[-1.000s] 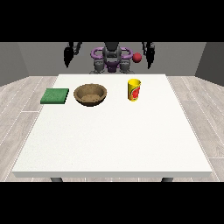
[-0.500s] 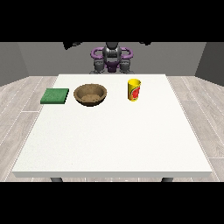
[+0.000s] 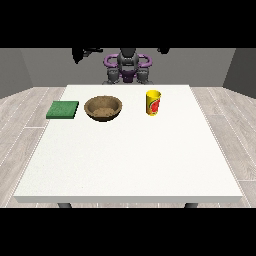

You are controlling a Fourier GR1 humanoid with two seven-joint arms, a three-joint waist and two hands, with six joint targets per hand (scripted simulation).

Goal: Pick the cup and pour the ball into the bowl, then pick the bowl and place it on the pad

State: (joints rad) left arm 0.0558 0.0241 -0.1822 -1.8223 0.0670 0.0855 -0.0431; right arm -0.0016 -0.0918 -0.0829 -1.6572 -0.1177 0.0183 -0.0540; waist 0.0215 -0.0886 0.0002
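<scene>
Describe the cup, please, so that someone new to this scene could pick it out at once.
Start at the large white table and look along its far edge, nearest the robot. Three things stand in a row there: a green pad, a brown bowl, and then the cup at the view's right. It alone is upright, yellow, with a red mark.

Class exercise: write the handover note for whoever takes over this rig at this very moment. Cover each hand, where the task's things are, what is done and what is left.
Hands: the hand at the view's left and the hand at the view's right are both raised high beside the robot, away from the table; their fingers cannot be made out.
Things: yellow cup upright at the far right; brown bowl beside it, centre-left; green pad left of the bowl. The ball is not visible.
Done: nothing; everything sits apart and untouched.
Left: pick the cup, pour into the bowl, put the bowl on the pad.
</scene>
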